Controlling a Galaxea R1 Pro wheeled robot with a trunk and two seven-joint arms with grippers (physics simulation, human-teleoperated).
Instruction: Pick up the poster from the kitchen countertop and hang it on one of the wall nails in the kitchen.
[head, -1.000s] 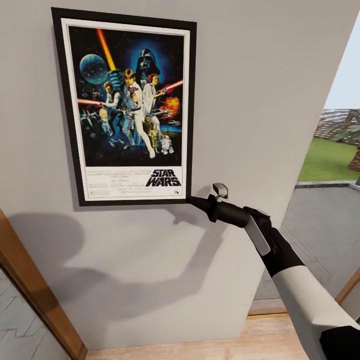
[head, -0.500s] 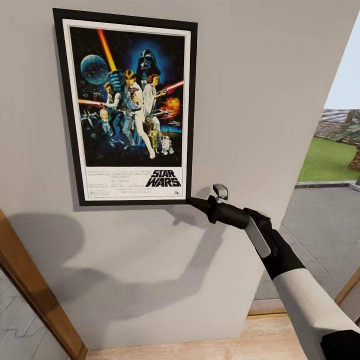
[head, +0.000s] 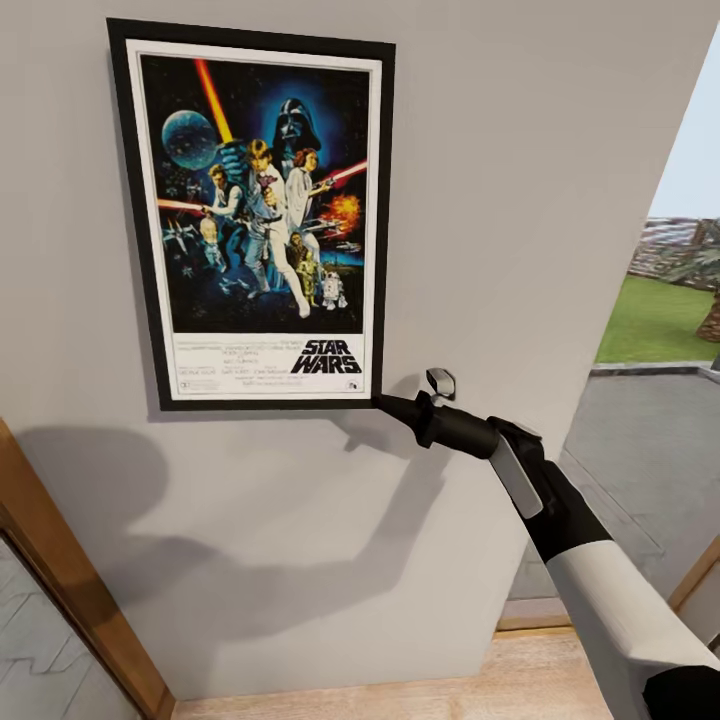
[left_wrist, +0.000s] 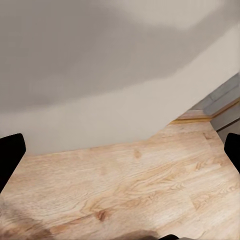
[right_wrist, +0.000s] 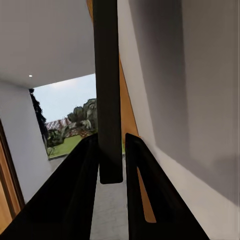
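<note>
Head view: right end effector (head: 385, 403) pinches poster's (head: 255, 210) lower corner against wall (head: 520, 180).

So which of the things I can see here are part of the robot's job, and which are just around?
Job:
poster, against the wall
right claw, clamped on the poster's lower corner

Just around:
wall
wood floor
left claw, open over the floor
doorway lawn

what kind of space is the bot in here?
Likely a room inside a house: a plain grey wall bearing a black-framed Star Wars poster, light wood plank floor, and a doorway to a lawn.
</note>
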